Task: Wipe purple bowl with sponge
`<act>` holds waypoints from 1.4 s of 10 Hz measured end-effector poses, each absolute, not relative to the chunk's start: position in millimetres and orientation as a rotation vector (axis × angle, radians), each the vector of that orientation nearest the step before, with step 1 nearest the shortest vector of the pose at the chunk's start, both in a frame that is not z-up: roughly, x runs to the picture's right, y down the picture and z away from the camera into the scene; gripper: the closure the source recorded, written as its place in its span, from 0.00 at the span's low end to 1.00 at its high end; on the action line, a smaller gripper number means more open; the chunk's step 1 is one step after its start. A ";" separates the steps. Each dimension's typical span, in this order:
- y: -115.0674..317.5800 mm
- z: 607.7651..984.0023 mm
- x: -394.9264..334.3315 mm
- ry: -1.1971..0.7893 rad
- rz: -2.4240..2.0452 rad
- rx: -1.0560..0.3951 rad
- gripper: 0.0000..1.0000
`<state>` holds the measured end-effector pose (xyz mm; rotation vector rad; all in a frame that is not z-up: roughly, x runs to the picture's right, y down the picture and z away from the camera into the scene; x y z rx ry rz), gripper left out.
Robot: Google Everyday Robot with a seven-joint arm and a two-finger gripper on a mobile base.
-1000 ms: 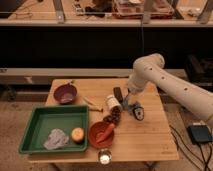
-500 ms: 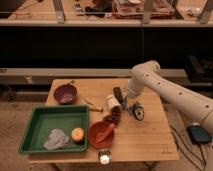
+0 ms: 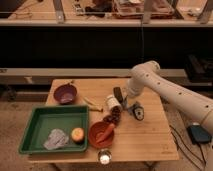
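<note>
The purple bowl (image 3: 65,93) stands at the table's back left corner, and I see nothing in it. My gripper (image 3: 122,101) hangs from the white arm (image 3: 150,80), which reaches in from the right. It is low over the middle of the table, beside a white can (image 3: 112,102) and well to the right of the bowl. A round yellow-orange object (image 3: 77,134), possibly a fruit, lies in the green tray (image 3: 37,120) next to a grey crumpled cloth (image 3: 56,139).
An orange-red bowl (image 3: 101,134) with something in it stands in front of the gripper. Dark red fruit (image 3: 113,119), a grey object (image 3: 137,112) and a pale stick-like item (image 3: 92,103) lie mid-table. A small glass (image 3: 104,158) stands at the front edge.
The arm has come down and slightly left, bringing the gripper lower over the middle of the table. The objects on the table have not moved.
</note>
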<state>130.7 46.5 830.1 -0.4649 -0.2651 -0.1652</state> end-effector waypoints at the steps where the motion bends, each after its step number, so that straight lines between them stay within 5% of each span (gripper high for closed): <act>1: 45.8 830.4 131.2 -0.273 -0.154 -0.458 0.35; 14: 68.4 887.7 123.8 -0.257 -0.137 -0.464 0.35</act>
